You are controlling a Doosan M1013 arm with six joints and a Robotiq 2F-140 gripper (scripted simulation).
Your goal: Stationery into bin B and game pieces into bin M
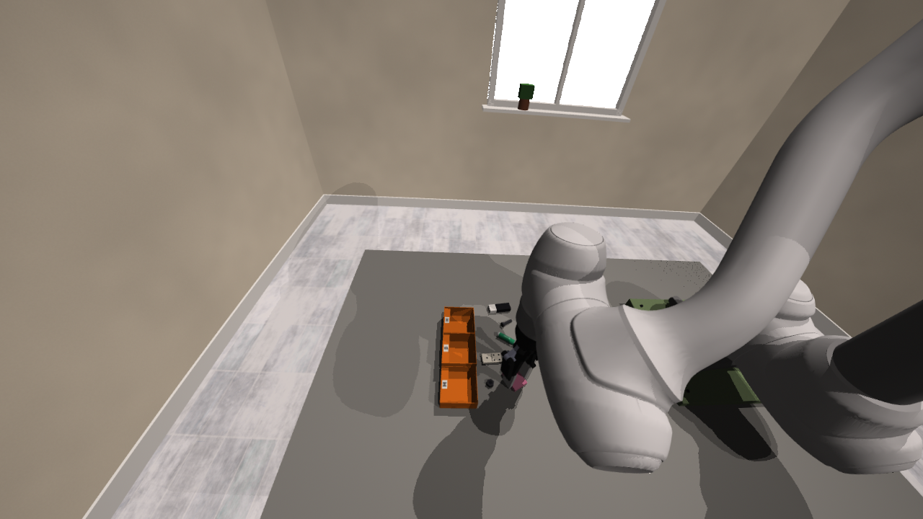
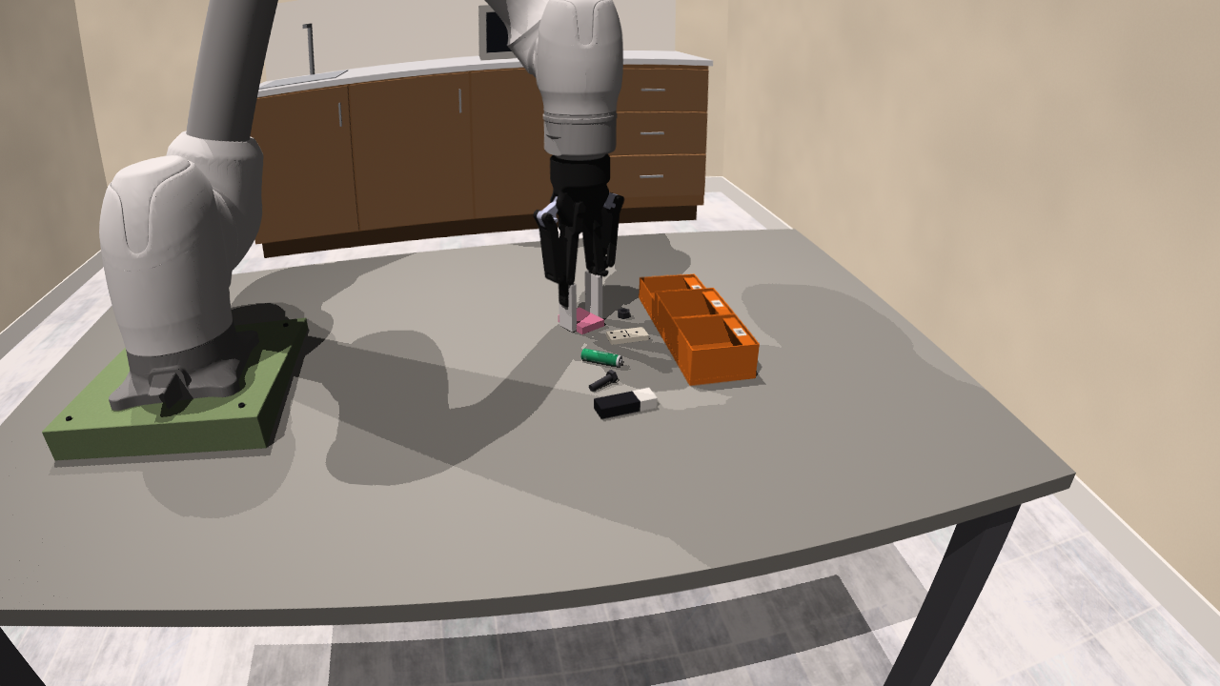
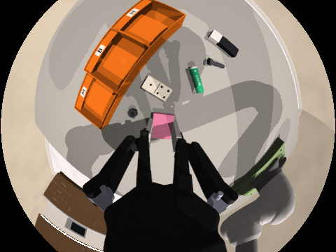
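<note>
A pink eraser (image 1: 518,383) (image 2: 591,324) (image 3: 162,125) lies on the table beside the orange row of three bins (image 1: 458,404) (image 2: 712,368) (image 3: 94,108). My gripper (image 1: 513,376) (image 2: 581,316) (image 3: 162,125) reaches straight down to the table, its fingers pressed on both sides of the eraser. A cream domino (image 1: 492,357) (image 2: 627,334) (image 3: 157,88) lies between the eraser and the bins. A small black piece (image 1: 489,384) (image 2: 623,312) (image 3: 133,111) sits next to the bins. A green battery (image 1: 505,337) (image 2: 601,355) (image 3: 196,80) lies farther along. The bin labels show letters.
A black bolt (image 1: 504,323) (image 2: 603,380) (image 3: 215,63) and a black-and-white block (image 1: 498,308) (image 2: 626,402) (image 3: 223,43) lie beyond the battery. The arm's green base plate (image 2: 171,422) stands at the table's left. My arm hides part of the table in the top view.
</note>
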